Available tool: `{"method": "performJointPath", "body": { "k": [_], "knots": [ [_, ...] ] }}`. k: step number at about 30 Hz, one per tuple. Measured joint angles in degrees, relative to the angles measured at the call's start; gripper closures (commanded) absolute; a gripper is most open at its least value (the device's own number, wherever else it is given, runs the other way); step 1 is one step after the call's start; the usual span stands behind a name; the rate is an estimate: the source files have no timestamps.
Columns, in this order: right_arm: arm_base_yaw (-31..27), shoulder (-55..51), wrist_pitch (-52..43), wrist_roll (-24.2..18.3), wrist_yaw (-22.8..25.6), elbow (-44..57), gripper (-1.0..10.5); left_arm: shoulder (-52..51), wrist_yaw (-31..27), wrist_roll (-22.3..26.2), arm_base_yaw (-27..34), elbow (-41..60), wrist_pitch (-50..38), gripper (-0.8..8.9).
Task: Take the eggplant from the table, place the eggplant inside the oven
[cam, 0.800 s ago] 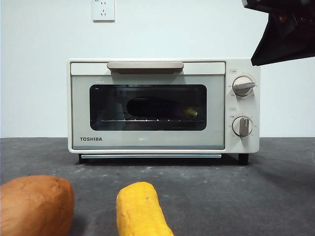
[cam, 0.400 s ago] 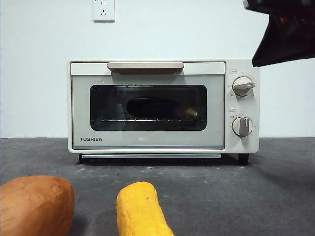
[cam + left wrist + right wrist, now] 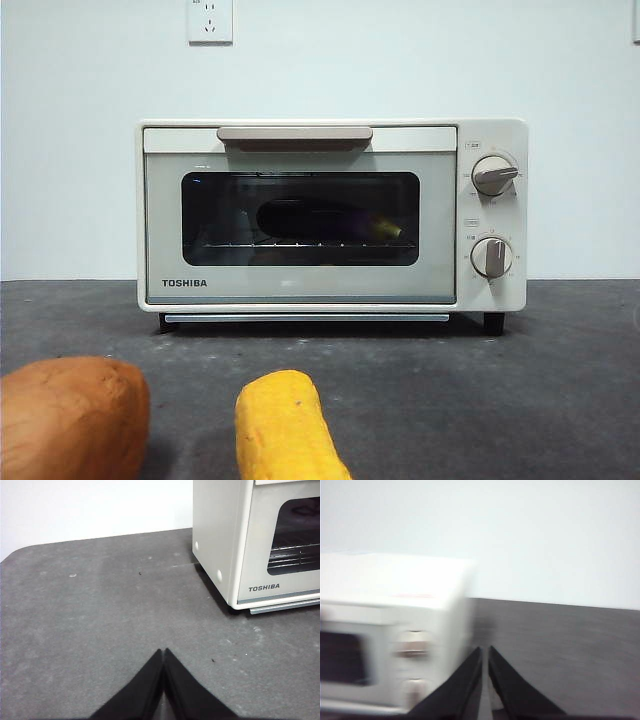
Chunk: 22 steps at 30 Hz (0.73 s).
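Note:
The cream-white Toshiba oven (image 3: 330, 215) stands at the back of the dark grey table (image 3: 500, 390) with its door closed. Behind the dark glass the eggplant (image 3: 320, 220) lies on the wire rack, its yellowish stem end pointing right. My left gripper (image 3: 164, 652) is shut and empty, low over bare table to the left of the oven (image 3: 260, 545). In the blurred right wrist view my right gripper (image 3: 485, 651) is shut and empty, raised beside the knob side of the oven (image 3: 390, 630). Neither arm shows in the front view.
A yellow corn cob (image 3: 285, 430) and an orange-brown sweet potato (image 3: 70, 415) lie at the near edge of the table. A wall socket (image 3: 210, 20) sits on the white wall behind the oven.
The dark arm at the top right corner of the front view has drawn up and out of the picture. The oven, eggplant, corn and sweet potato have not moved.

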<state>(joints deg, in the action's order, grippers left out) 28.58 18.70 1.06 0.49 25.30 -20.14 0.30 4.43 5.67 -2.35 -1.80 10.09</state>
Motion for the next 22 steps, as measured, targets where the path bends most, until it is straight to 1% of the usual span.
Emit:
{"method": "performJointPath", "body": {
  "k": [3,5,6,10,13,15,20,22],
  "knots": [
    [-8.2,-4.9,0.4,1.4,-0.2,4.0,9.4,0.0,0.0,0.0,0.0,0.0,0.0,8.05],
    [-13.0,-7.8,0.5,2.8,-2.2,6.7,9.4,0.0,0.0,0.0,0.0,0.0,0.0,8.05],
    [-14.8,-8.9,0.5,3.2,-4.0,7.8,9.4,0.0,0.0,0.0,0.0,0.0,0.0,8.05],
    [-20.3,-12.4,0.5,4.2,-15.1,12.5,9.4,0.0,0.0,0.0,0.0,0.0,0.0,8.05],
    [-22.2,-14.1,0.9,4.3,-21.0,15.2,9.4,0.0,0.0,0.0,0.0,0.0,0.0,8.05],
    [-22.6,-14.7,0.9,4.4,-23.3,16.5,9.4,0.0,0.0,0.0,0.0,0.0,0.0,8.05],
    [-22.9,-16.7,1.0,4.5,-24.6,19.1,9.4,0.0,0.0,0.0,0.0,0.0,0.0,8.05],
    [-22.9,-17.6,3.4,4.5,-25.8,19.2,9.4,0.0,0.0,0.0,0.0,0.0,0.0,8.05]
  ]
}}
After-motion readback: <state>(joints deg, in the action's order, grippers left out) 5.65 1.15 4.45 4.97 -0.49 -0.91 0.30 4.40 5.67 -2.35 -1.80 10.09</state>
